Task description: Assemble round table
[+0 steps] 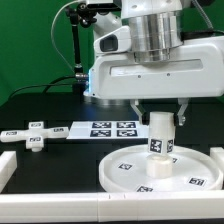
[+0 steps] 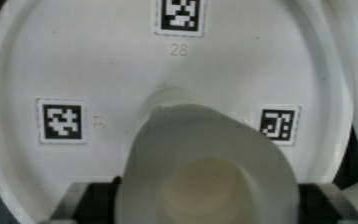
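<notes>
**Item: round table, part-built.**

- Disc (image 1: 108, 178): lies flat on the desk (image 1: 40, 105) under the arm, rim up, tags showing.
- Cylinder (image 1: 161, 135): stands upright near the disc's middle. Neither view tells you whether its lower end is seated, screwed in or just above the face.
- Hand (image 1: 163, 115): closed narrow on the cylinder's upper part, one finger on each side.
- Cross (image 1: 35, 138): loose on the desk, well apart from the disc toward the exterior view's left, beside the marker board (image 1: 110, 128).

**Progress (estimate):** about the first half. The cylinder is at the disc, and that joint looks to be in hand. Left for you: make the joint sure, then fetch the cross and fit it to the cylinder's free end.

**Views:**
- The exterior view gives you the layout: the cross, the marker board, the cylinder's upright stance and the tag on its side. The wrist view shows none of these.
- The wrist view looks along the cylinder (image 2: 202, 160) onto the disc (image 2: 87, 70). It shows three tags on the disc's face and the dark pads (image 2: 101, 195) flanking the cylinder, which the exterior view also shows.
</notes>
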### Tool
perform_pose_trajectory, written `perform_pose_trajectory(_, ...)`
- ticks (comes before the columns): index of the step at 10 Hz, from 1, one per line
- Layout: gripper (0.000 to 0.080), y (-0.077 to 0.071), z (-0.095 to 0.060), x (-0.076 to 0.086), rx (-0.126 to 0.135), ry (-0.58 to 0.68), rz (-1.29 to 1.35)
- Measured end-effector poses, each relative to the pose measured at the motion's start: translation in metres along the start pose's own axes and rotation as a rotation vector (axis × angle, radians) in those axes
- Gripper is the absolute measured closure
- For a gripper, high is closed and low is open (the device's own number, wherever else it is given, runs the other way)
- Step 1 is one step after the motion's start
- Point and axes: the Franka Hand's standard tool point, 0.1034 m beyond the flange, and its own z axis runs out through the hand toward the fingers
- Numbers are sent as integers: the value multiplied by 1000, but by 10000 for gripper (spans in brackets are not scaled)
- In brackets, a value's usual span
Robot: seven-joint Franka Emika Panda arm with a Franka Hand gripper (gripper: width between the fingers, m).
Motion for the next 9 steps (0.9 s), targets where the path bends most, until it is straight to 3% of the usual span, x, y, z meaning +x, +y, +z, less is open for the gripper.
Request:
perform_pose_trajectory(4,386,-2,0,-2,6,-5,377)
perform_pose_trajectory(9,386,0,0,0,33,-30,635)
